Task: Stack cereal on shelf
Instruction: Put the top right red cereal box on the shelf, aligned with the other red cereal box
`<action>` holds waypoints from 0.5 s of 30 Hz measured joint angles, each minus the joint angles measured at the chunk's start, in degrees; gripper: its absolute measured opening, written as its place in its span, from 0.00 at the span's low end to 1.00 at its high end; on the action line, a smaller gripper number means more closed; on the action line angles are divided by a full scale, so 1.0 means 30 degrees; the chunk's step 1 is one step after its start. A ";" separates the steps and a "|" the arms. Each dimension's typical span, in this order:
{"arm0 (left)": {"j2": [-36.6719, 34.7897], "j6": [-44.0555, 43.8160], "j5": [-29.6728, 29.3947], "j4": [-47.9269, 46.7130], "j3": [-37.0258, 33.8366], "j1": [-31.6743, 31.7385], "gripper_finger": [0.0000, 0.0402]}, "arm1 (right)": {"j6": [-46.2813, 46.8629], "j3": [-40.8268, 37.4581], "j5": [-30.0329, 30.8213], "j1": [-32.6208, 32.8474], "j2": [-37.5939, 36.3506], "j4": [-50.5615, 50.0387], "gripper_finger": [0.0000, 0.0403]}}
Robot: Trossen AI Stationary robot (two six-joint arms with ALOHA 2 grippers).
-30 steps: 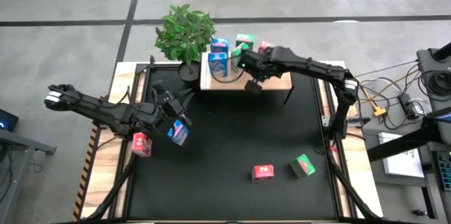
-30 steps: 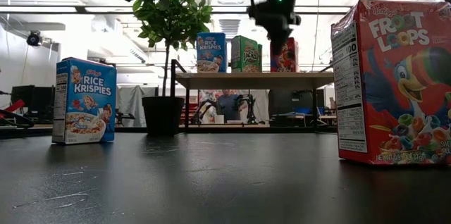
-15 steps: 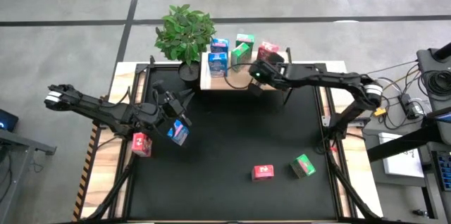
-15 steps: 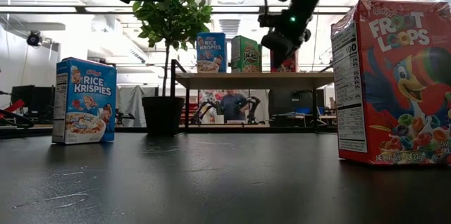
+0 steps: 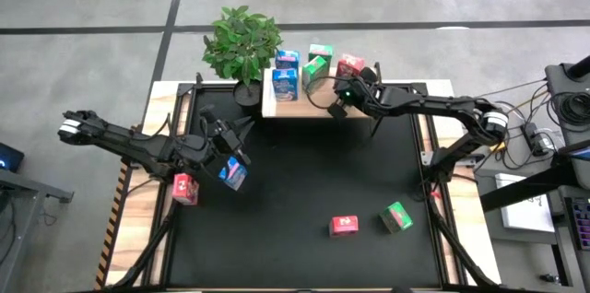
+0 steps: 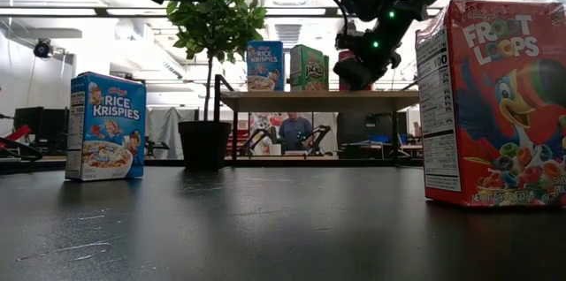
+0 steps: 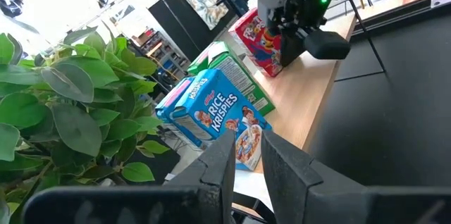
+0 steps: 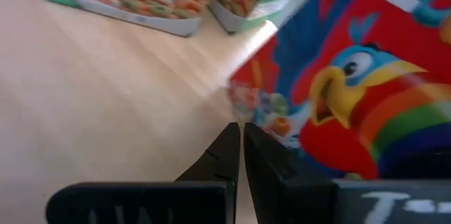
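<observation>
Nearest the front edge of the black table, a red Froot Loops box and a green cereal box stand just beside each other, the red one filling the right side of the low view. Farther back on the left, a small red box stands at the mat's edge near a blue Rice Krispies box, which sits just under the tip of the left gripper. That gripper hangs above the table with its fingers drawn close, only a narrow gap between them and nothing visibly held in the wrist view. At the far side stands the light wooden shelf on thin dark legs, carrying two blue Rice Krispies boxes, two green boxes and a red Froot Loops box upright along its back. The right gripper hovers over the shelf's plank just in front of that red box, its fingers pressed together and empty. A leafy potted plant stands at the shelf's left end. Beyond the table, in the low view, a person sits in the room behind.
</observation>
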 joint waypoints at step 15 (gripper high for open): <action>0.0000 -0.0060 0.0000 0.0003 0.0000 0.0000 0.13 | -0.1169 -0.0022 0.1372 -0.0691 0.0073 0.0261 0.03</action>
